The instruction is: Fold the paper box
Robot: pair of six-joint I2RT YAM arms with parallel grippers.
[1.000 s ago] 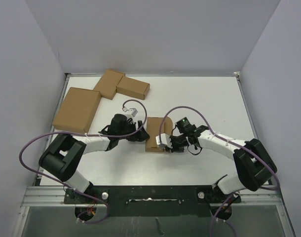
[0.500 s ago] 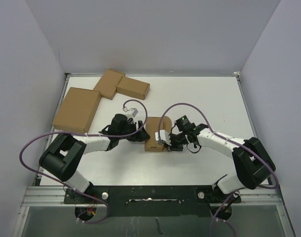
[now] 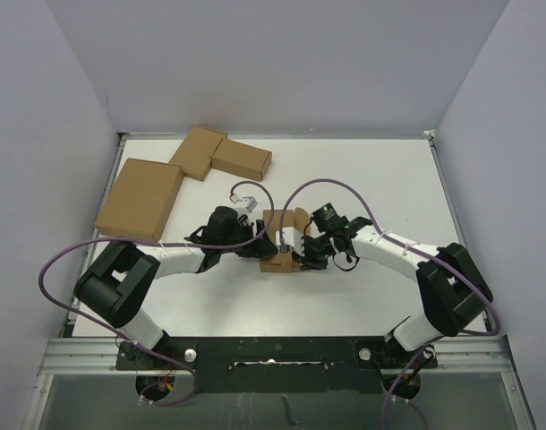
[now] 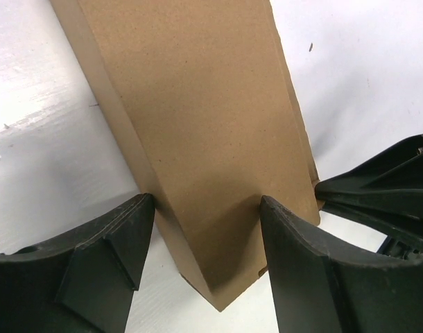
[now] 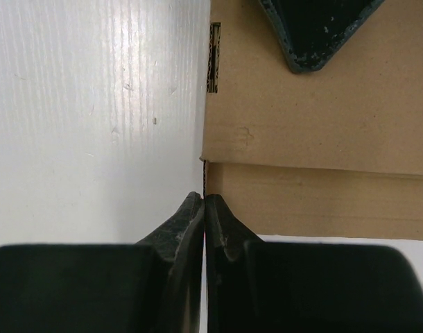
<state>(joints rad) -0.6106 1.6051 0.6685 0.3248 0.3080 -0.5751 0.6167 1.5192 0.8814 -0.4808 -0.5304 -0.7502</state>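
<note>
Right arm's swung in toward 9 o'clock vs 1 s back and its jaws went from a sliver to nearly closed. Box nudged a bit toward 12, and a flap (image 3: 296, 219) at its 1 o'clock corner now stands up.

Paper box (image 3: 273, 258) sits mid-table between both tools.

Left gripper (image 3: 257, 244) is at the box's 9 o'clock. Jaws mid-wide, fingertips pressing on the box's face and near edge, not gripping it.

Right gripper (image 3: 300, 253) is at the box's 3 o'clock. Closed tight, thin cardboard edge pinched btwn the fingers, tips right at the box edge by a crease per wrist cam.

Spare cartons (image 3: 140, 197) at 10-11 o'clock of table (image 3: 371, 179), well apart, not involved.

Step, IMO: early-mid fold. L anchors, R levers the flap up.

Next needs: R tip on the flap, pushing toward 9 along the crease w/o sliding the box. L press must hold or the whole thing skates. Cardboard prob springs back.
</note>
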